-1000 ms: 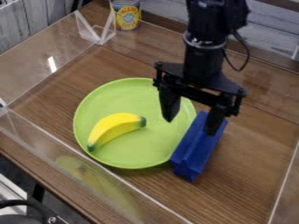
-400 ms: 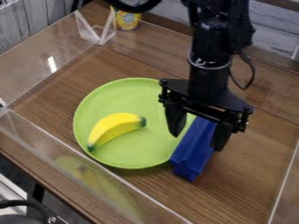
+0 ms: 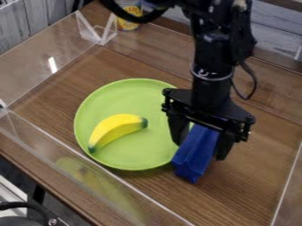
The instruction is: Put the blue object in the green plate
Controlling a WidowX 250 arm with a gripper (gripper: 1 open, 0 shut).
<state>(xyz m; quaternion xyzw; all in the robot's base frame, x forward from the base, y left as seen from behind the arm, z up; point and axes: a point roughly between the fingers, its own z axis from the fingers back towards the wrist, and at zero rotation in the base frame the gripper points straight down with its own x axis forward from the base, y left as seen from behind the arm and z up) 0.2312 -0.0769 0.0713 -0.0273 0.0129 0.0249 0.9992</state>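
Straddling the blue block (image 3: 196, 157).

Arm: the black, jointed robot arm (image 3: 215, 53) is reaching down from the top of the view
Hand: the black two-fingered mechanical hand (image 3: 203, 133) is pointing downward, low over the worktop
Fingers: both dark, blocky fingers are standing apart, one at each side

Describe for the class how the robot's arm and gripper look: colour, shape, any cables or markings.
The arm is black and blocky, with jointed segments and a thin dark cable looping at its side. The gripper is black too, with two chunky fingers. No markings are readable.
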